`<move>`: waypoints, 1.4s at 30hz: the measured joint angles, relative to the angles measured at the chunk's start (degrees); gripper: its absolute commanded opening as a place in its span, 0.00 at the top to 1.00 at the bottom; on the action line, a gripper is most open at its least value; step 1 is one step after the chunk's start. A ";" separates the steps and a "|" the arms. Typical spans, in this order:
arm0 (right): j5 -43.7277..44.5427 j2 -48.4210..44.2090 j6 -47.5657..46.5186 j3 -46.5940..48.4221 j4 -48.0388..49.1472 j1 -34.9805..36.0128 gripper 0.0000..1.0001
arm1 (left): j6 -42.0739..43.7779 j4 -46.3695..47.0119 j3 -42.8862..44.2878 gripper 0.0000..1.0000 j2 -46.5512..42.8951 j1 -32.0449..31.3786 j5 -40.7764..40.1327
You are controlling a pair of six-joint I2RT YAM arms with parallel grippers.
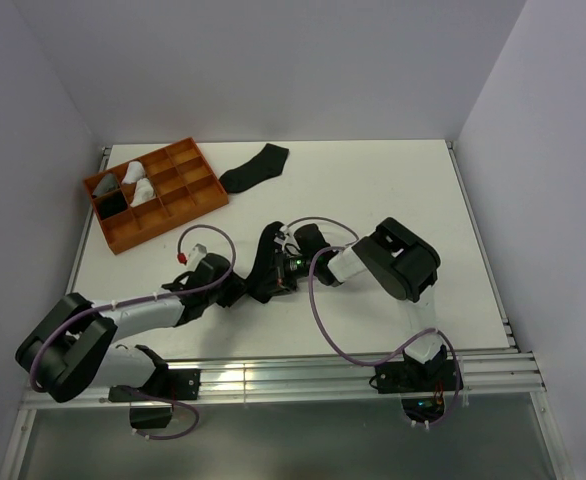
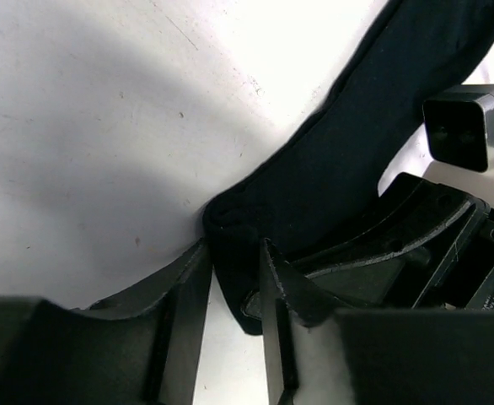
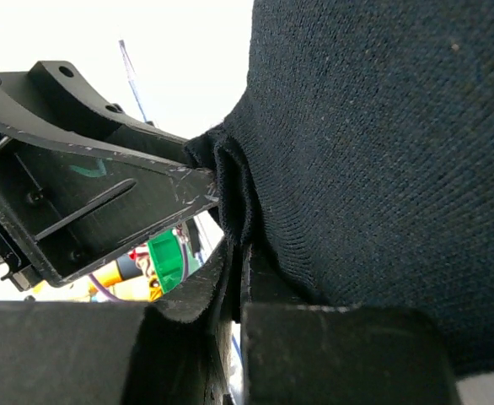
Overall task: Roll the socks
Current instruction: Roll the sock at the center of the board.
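A black sock (image 1: 270, 240) lies stretched out at mid-table, and both grippers meet at it. My left gripper (image 1: 247, 289) comes in from the left. In the left wrist view my left gripper (image 2: 235, 249) has the sock's (image 2: 382, 126) folded end between its fingertips, touching both. My right gripper (image 1: 276, 272) reaches in from the right. In the right wrist view my right gripper (image 3: 234, 253) is shut on a pinch of the sock's (image 3: 373, 152) knit fabric, with a left finger (image 3: 104, 202) close beside. A second black sock (image 1: 253, 172) lies flat at the back.
An orange compartment tray (image 1: 172, 227) stands at the back left, with a few rolled socks, white, grey and black, in its left cells. The right arm's cable loops over the table's front. The table ends in metal rails at the near edge.
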 measured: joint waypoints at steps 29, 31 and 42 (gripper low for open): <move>34.91 -22.27 -32.94 1.66 -25.64 11.47 0.51 | 6.56 -21.00 17.94 0.96 10.97 -0.11 0.00; 37.70 -22.27 -33.97 0.61 -25.64 13.03 0.57 | 6.95 -22.32 18.80 0.96 11.34 -0.11 0.00; 40.83 -19.74 -34.49 -0.28 -23.76 14.40 0.66 | 7.54 -24.13 19.47 0.96 11.47 -0.11 0.00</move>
